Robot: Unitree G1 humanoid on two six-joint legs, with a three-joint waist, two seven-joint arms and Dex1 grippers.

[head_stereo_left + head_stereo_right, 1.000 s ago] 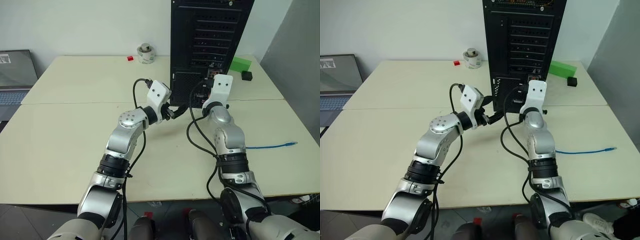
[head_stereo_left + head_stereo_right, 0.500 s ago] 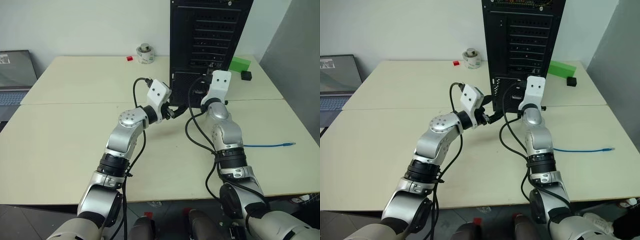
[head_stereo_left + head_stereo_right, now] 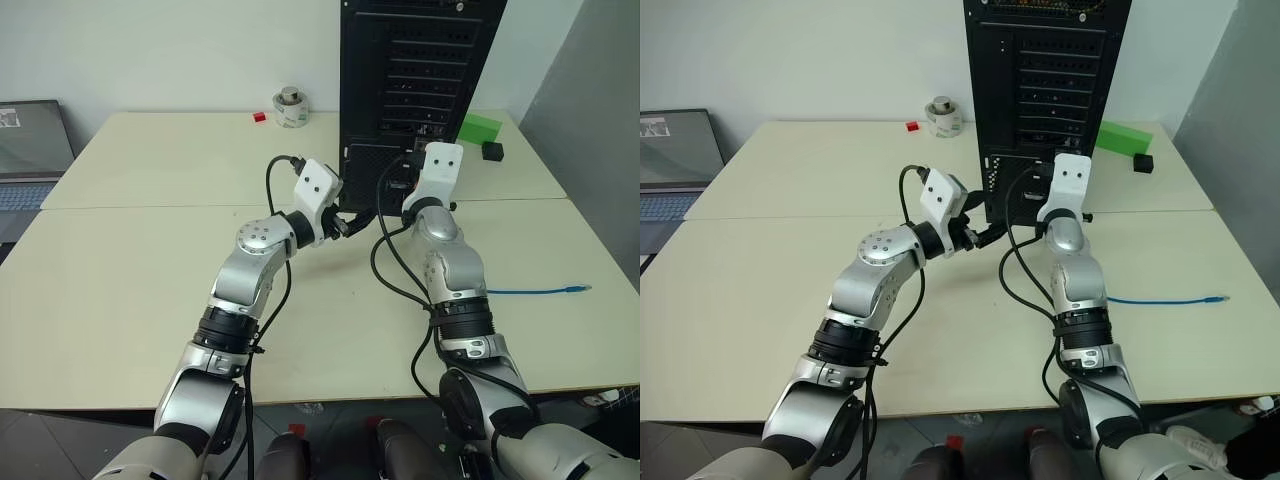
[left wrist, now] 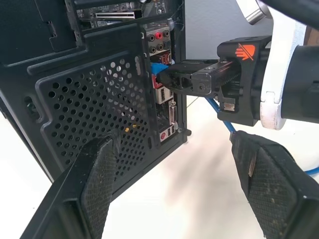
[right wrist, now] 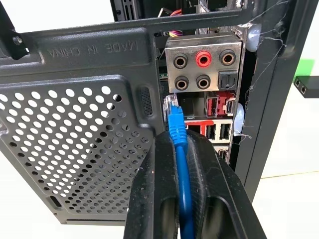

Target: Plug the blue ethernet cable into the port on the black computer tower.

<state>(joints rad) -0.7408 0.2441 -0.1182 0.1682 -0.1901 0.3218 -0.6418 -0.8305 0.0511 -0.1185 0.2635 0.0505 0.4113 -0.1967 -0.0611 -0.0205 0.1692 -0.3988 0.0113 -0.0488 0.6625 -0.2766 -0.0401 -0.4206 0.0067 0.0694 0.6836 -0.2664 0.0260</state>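
The tall black metal computer tower [image 5: 79, 124] wears a grid of round punched holes on its rear panel, and its pale grey port plate carries black-ringed sockets with one red one [image 5: 203, 59] among them — plus a red-lined slot lower down. The thin bright blue ethernet cable [image 5: 178, 149] ends in a small clear plug and runs between two black ribbed fingers [image 5: 149, 199]. On the cream tabletop [image 3: 130, 260] sit a bright green box [image 3: 482, 127] and a tiny red block [image 3: 260, 117] — the robot arms are silver with white wrist housings.
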